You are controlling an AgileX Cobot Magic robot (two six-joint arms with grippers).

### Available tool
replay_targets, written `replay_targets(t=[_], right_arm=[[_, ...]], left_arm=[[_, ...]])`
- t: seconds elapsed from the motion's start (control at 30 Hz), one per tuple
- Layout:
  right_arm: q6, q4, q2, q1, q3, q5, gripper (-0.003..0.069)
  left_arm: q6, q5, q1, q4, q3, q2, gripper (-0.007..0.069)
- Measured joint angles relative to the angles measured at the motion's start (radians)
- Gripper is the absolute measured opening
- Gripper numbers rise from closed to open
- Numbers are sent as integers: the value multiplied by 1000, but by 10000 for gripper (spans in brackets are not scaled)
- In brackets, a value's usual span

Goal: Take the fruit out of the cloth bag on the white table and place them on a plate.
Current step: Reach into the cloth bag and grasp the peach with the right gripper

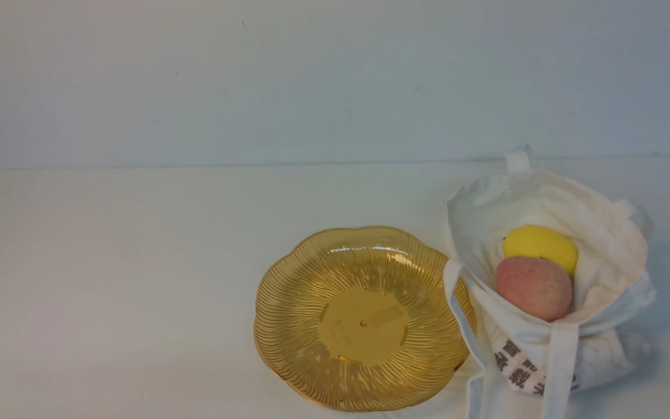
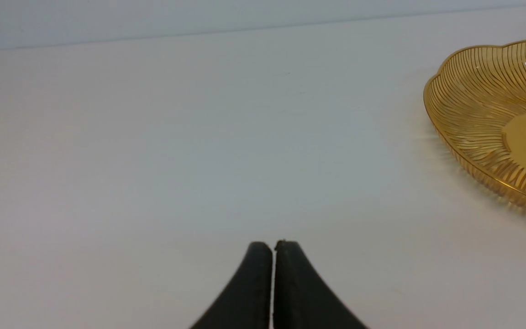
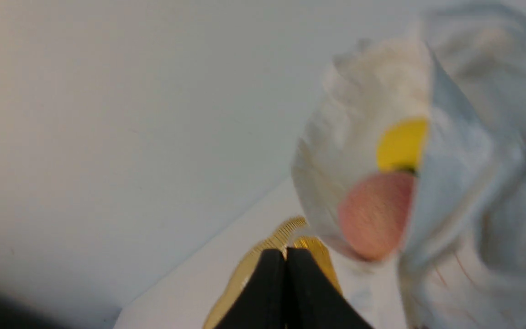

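Observation:
The white cloth bag (image 1: 597,244) sits open on the white table (image 1: 108,279) at the right, with dark print on its front. Inside lie the pink peach (image 1: 534,287) and, behind it, the yellow lemon-shaped fruit (image 1: 541,245). The amber plate (image 1: 335,349) lies empty just left of the bag; one strap drapes over its rim. Neither gripper shows in the front view. My left gripper (image 2: 273,246) is shut and empty over bare table, the plate (image 2: 473,105) off to one side. My right gripper (image 3: 286,254) is shut and empty, apart from the bag (image 3: 359,114), with the peach (image 3: 375,214) and yellow fruit (image 3: 402,145) in view.
A pale wall (image 1: 335,75) rises behind the table's far edge. The bag's long strap handles (image 1: 562,366) hang toward the table's front edge. The right wrist view is blurred.

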Motion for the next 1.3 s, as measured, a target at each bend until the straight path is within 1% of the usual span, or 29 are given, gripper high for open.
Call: replay_targets(t=[0.07,0.1,0.2,0.23,0.3,0.33,0.37,0.4,0.5,0.53,0.57,0.63,0.7,0.77,0.8,0.87,0.9,0.93,1.0,1.03,1.1,1.17,1.3], right_arm=[[-42,-80,69,0,-113,17,-14],[-52,-140,112,0,-158,38,-14],[-59,-284,270,0,-272,139,-14],[-52,-367,376,0,-343,237,-13],[-23,-447,516,0,-407,339,-10],[-14,-456,547,0,-420,356,-10],[14,-471,677,0,-470,405,-8],[17,-465,755,0,-501,415,-4],[-15,-422,893,0,-553,412,11],[-45,-394,933,1,-574,405,21],[-92,-333,988,4,-597,393,44],[-175,-261,1068,20,-626,370,85],[-265,-211,1123,45,-650,348,139],[-333,-188,1182,71,-678,325,216],[-342,-187,1193,74,-684,320,232],[-369,-184,1258,85,-724,299,349],[-372,-184,1283,85,-737,294,386],[-373,-184,1293,85,-743,291,405],[-379,-191,1361,85,-785,284,522],[-379,-192,1366,85,-790,284,531],[-380,-196,1435,85,-824,281,627],[-380,-197,1481,85,-842,278,666],[-380,-199,1572,85,-866,269,689]], left_arm=[[0,0,0,0,0,0,-8],[0,0,0,0,0,0,-8],[0,0,0,0,0,0,-8],[0,0,0,0,0,0,-8],[0,0,0,0,0,0,-8],[0,0,0,0,0,0,-8],[0,0,0,0,0,0,-8],[0,0,0,0,0,0,-8],[0,0,0,0,0,0,-8],[0,0,0,0,0,0,-8],[0,0,0,0,0,0,-8],[0,0,0,0,0,0,-8],[0,0,0,0,0,0,-8],[0,0,0,0,0,0,-8],[0,0,0,0,0,0,-8],[0,0,0,0,0,0,-8],[0,0,0,0,0,0,-8],[0,0,0,0,0,0,-8],[0,0,0,0,0,0,-8],[0,0,0,0,0,0,-8],[0,0,0,0,0,0,-8],[0,0,0,0,0,0,-8],[0,0,0,0,0,0,-8]])
